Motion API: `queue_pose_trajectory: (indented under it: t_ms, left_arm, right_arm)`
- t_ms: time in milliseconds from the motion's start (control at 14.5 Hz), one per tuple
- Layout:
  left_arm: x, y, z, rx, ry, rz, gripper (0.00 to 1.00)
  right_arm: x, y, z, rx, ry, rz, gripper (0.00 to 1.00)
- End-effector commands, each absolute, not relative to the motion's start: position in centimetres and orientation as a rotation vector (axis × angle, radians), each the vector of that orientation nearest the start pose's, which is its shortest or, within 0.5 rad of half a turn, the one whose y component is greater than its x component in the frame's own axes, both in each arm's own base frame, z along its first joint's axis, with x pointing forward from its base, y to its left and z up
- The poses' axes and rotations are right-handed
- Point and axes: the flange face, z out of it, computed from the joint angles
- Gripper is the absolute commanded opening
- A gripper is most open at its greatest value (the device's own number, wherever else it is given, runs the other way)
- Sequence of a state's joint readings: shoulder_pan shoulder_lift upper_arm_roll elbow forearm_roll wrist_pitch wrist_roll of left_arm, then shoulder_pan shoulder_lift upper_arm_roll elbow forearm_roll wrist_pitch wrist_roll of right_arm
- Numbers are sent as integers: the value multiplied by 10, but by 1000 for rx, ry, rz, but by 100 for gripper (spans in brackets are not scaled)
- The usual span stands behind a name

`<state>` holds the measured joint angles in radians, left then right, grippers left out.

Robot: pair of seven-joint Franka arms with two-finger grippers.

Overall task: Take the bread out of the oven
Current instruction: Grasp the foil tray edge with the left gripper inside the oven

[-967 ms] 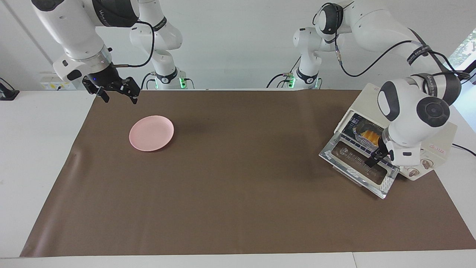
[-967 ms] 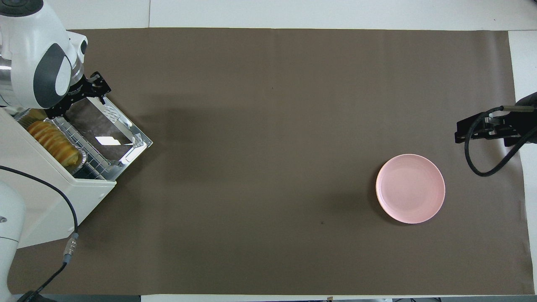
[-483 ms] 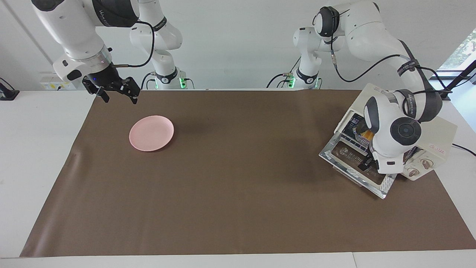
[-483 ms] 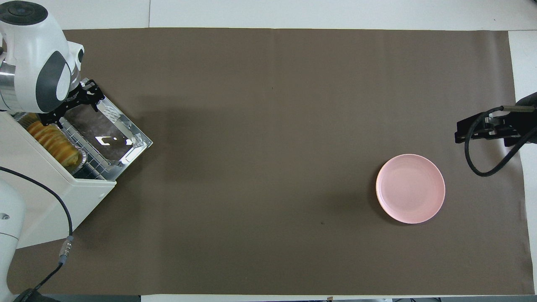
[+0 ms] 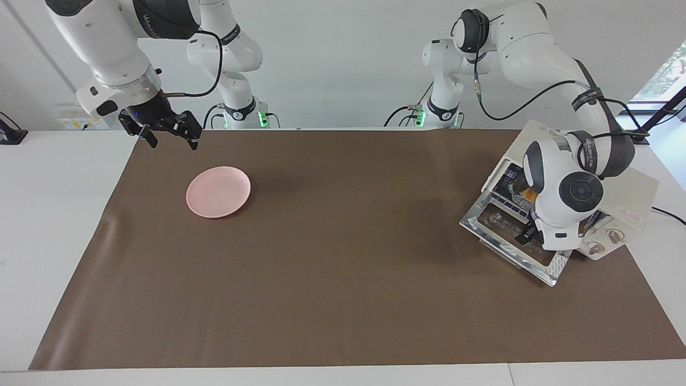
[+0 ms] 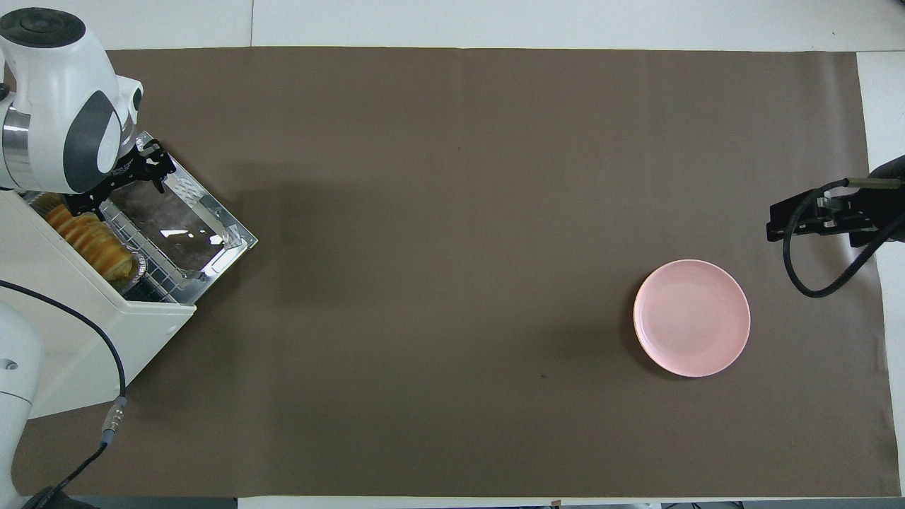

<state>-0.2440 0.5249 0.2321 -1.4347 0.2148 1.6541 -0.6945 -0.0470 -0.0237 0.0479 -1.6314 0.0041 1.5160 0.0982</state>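
The cream-white oven (image 5: 629,195) stands at the left arm's end of the table (image 6: 85,332), and its glass door (image 5: 506,236) lies open and flat (image 6: 180,219). The golden bread (image 6: 92,240) lies inside in a foil tray (image 6: 139,267) on the wire rack. In the facing view only a sliver of the bread (image 5: 528,194) shows past the left wrist. My left gripper (image 5: 528,235) is open and empty, low over the door at the oven's mouth (image 6: 120,184), close beside the bread. My right gripper (image 5: 172,142) is open and empty and waits over the mat's edge (image 6: 813,215).
A pink plate (image 5: 218,191) lies on the brown mat toward the right arm's end (image 6: 691,317), a little nearer to the robots than the right gripper. The oven's two knobs (image 5: 603,244) face away from the robots. A cable (image 6: 106,424) trails by the oven.
The left arm has folded down, and its gripper has sunk lower over the open door and moved in toward the oven's mouth. Its wrist now hides most of the bread in the facing view. The right arm is still.
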Motion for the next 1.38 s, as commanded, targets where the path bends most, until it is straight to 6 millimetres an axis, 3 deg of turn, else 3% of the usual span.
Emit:
queue_pose_trajectory:
  t_ms: [0,483,1312]
  left_arm:
    - [658,-8,385,-2571,-830,216,100]
    - [650,4,378,-2565,-844,234,100]
    - [642,3,360,-2617,-822,161,100]
  right_arm:
    - [536,-1,606,-3150,119,157,100]
    - [536,-2,606,-3150,121,157,100]
    - [536,-2,606,-3150,121,157,100]
